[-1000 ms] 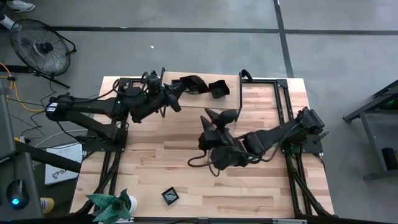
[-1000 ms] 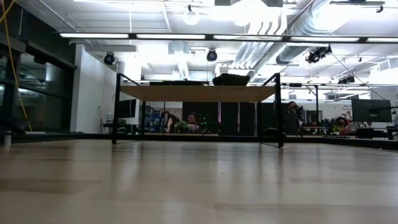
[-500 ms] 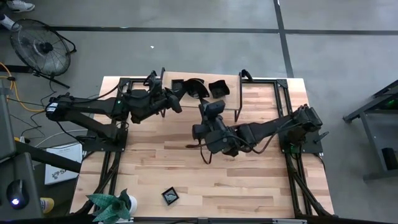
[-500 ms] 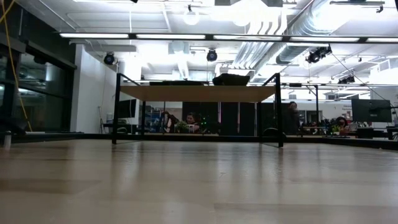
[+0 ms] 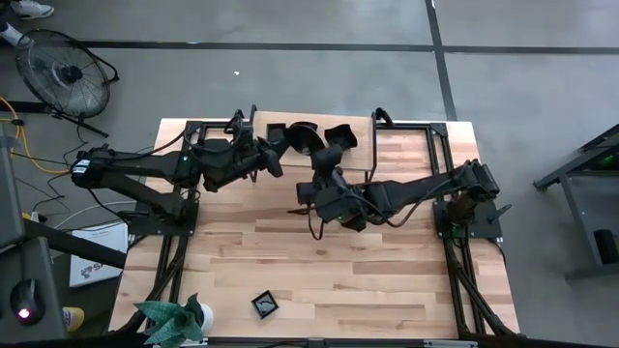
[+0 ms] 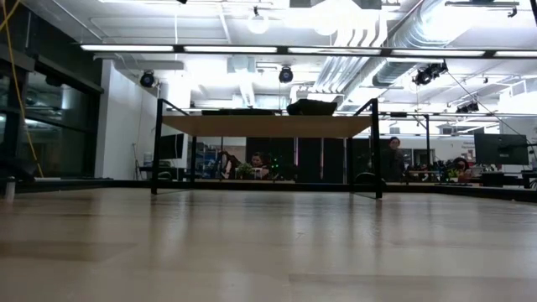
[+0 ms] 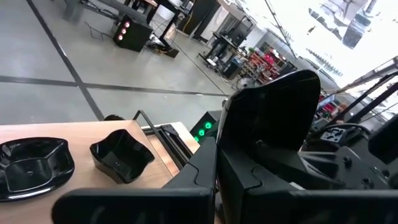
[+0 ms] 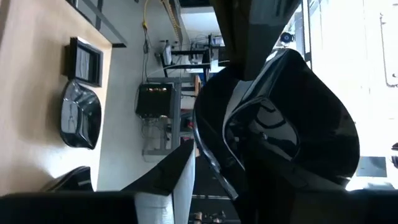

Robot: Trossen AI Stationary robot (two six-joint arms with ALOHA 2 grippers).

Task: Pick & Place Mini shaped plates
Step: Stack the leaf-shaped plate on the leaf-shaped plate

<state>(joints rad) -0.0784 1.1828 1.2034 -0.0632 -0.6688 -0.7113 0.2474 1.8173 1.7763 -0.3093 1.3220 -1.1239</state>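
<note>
my right hand closing on glossy black plate, just short of plate row at counter far edge

row there: square plate, wavy plate, boxy plate side by side

one more small square plate well apart from row, near plant at near edge

left hand pinched together on same glossy black plate, touching distance from square plate in row

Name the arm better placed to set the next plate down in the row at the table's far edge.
Right. Its claw is closing to take a glossy black plate near that row. The left claw is shut on that same plate.
</note>
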